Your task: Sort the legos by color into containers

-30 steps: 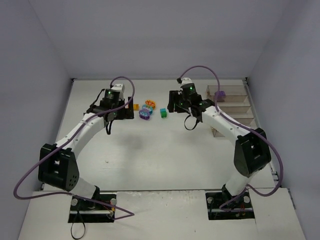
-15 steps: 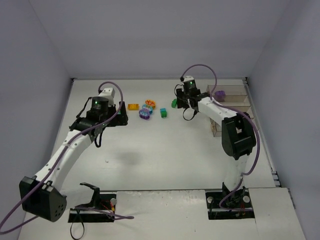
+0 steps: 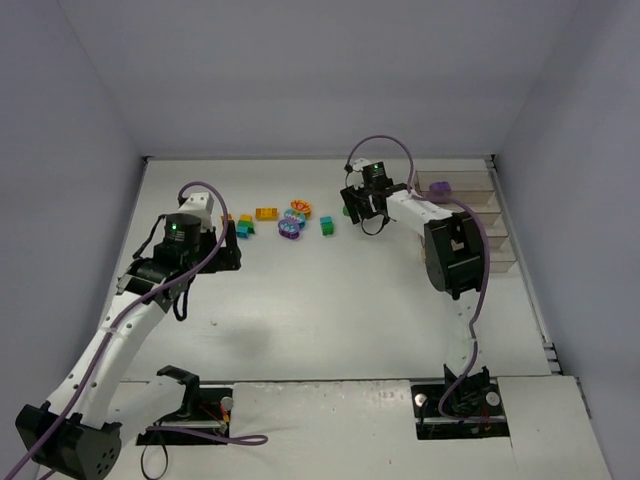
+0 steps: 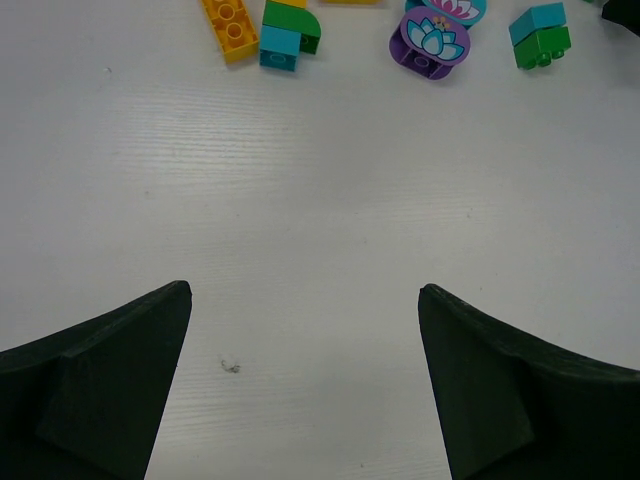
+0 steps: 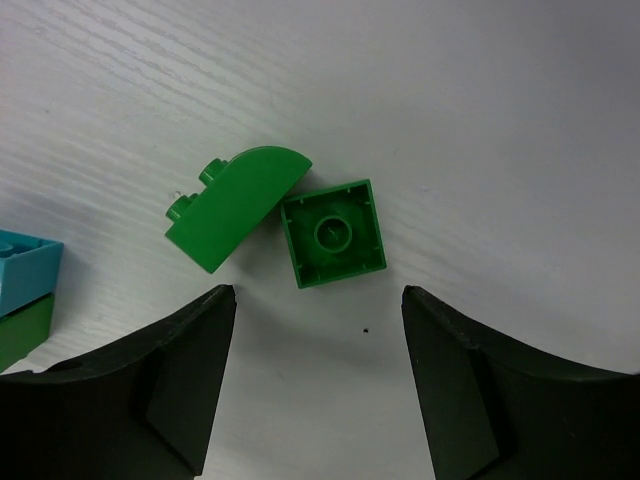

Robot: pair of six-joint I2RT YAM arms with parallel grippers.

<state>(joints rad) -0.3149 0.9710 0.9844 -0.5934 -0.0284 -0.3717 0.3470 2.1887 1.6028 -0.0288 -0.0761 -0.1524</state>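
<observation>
Sorting is judged to be at an early stage, with a pick-up of green pieces in hand. At far left, the left gripper [image 4: 305, 385] is seen with fingers spread wide and nothing between them, held above the white table [image 4: 320, 200], short of the loose pile. Beyond it are noted a long orange studded plastic brick [image 4: 229, 25], a teal-and-green stacked piece [image 4: 287, 35], a purple rounded brick printed with a lotus [image 4: 430, 42] and a small teal block on a green one [image 4: 540, 32]. All lie on the table, well apart from the bins. Further right, the right gripper [image 5: 318, 380] is held with fingers apart over a green quarter-round brick on its side [image 5: 235, 205] and a green square brick turned hollow side up [image 5: 333, 233], which touch at a corner. Neither is gripped. At far right stands the row of four clear plastic bins [image 3: 495, 215]. One purple brick [image 3: 440, 188] is seen in the farthest bin; the contents of the others cannot be made out. The next move is judged to call for a descent centred on one green piece only, with the fingers closed across its flat sides and the neighbour left undisturbed, then carriage to a bin not given to purple.
</observation>
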